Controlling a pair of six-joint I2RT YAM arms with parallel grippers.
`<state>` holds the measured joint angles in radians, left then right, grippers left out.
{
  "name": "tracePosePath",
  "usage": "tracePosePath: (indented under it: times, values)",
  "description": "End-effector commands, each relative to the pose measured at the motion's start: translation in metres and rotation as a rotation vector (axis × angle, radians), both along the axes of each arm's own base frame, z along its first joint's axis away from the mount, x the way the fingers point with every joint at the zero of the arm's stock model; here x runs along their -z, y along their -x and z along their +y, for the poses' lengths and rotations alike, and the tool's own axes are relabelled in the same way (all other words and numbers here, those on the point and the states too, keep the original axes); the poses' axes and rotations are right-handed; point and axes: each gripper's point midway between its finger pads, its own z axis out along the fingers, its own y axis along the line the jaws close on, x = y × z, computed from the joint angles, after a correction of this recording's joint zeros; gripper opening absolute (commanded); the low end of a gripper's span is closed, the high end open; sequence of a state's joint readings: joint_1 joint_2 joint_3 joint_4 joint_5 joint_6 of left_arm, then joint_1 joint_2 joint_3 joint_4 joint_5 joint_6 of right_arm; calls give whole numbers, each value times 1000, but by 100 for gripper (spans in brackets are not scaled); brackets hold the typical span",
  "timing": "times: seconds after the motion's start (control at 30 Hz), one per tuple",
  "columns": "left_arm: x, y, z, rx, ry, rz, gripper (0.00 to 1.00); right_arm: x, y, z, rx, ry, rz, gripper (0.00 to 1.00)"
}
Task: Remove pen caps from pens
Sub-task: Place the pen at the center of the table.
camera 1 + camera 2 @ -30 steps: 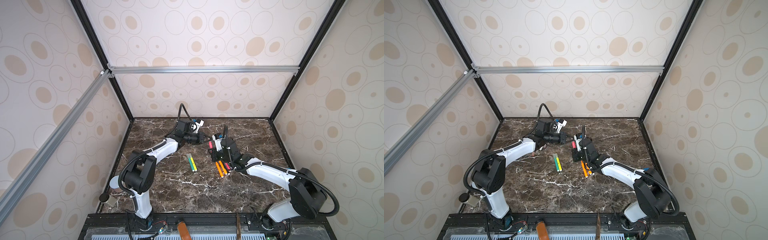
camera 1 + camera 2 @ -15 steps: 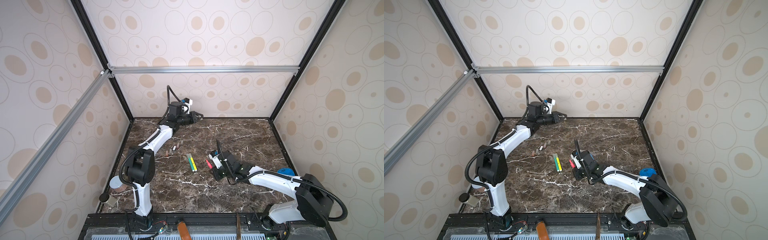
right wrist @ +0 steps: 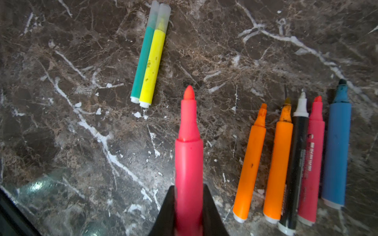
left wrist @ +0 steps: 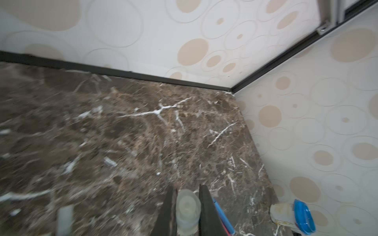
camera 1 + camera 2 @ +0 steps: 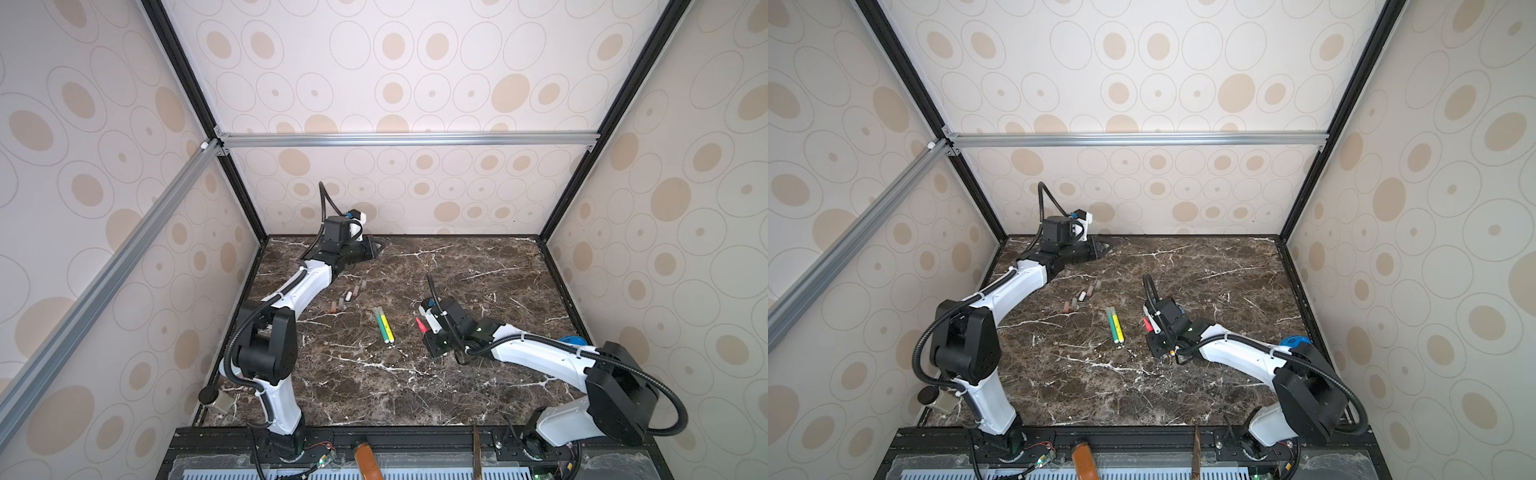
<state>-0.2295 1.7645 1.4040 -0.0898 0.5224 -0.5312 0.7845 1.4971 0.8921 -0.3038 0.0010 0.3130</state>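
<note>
My left gripper (image 4: pixel 187 196) is shut on a translucent grey pen cap (image 4: pixel 188 206); in both top views it hangs by the back wall (image 5: pixel 376 248) (image 5: pixel 1106 248). My right gripper (image 3: pixel 189 194) is shut on a red pen (image 3: pixel 189 147) with its tip bare, low over mid-table (image 5: pixel 424 329). A green and a yellow pen (image 3: pixel 149 59) (image 5: pixel 384 330) lie side by side with caps on. Several uncapped pens (image 3: pixel 294 159), orange, black, pink and blue, lie in a row beside the red one. Several loose pen caps (image 5: pixel 347 297) (image 5: pixel 1081 296) lie in a line at back left.
A blue-lidded jar (image 5: pixel 571 340) (image 4: pixel 292 214) stands upright by the right wall. A small capped container (image 5: pixel 214 400) stands at the front left corner. The back wall and its black frame edge (image 4: pixel 143 76) run close to the left gripper.
A second ago both grippers met at mid-table. The left arm has since swung to the back wall with the cap, and the right arm has drawn forward with the bare red pen.
</note>
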Motion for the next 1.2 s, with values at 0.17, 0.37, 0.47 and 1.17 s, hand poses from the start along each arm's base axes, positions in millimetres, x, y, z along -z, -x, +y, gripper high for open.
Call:
tracePosePath:
  times: [0.17,0.37,0.47,1.17]
  values:
    - [17,49,98,-183,-363,69,0,26,-13,-8,136,133,94,0]
    - [39,73,122,-221,-364,110,0,44,-13,-20,186,213,126,4]
    - [57,87,122,-219,-342,133,0,52,-11,-28,205,246,128,7]
    - [77,121,139,-237,-402,209,1,72,-17,-38,177,350,111,26]
